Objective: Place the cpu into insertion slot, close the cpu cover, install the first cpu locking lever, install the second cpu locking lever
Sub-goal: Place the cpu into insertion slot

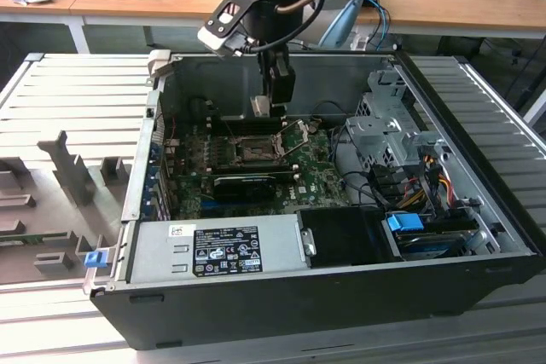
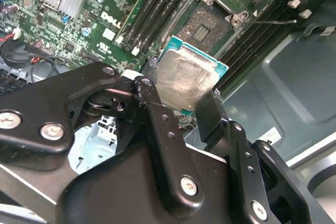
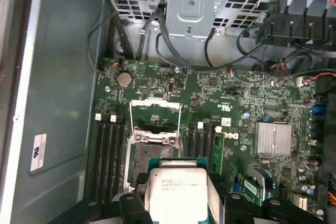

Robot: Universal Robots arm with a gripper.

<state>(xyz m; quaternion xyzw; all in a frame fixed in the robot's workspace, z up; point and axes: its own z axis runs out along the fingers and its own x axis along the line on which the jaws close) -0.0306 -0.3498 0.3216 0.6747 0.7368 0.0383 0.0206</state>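
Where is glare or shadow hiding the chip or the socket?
Second wrist view: glare whitens the cpu top, held in the gripper; the insertion slot is evenly lit. First wrist view: the slot sits dark, partly behind the cpu. Exterior view: the case interior is dim.

Black memory slots [image 3: 107,150] on green motherboard [image 3: 210,93] (coin battery [image 3: 124,80] nearby)

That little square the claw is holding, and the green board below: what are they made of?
The cpu seems topped with grey metal, dully reflective and smeared. Its teal edge suggests circuit-board laminate. The motherboard looks like green lacquered laminate, studded with soldered parts.
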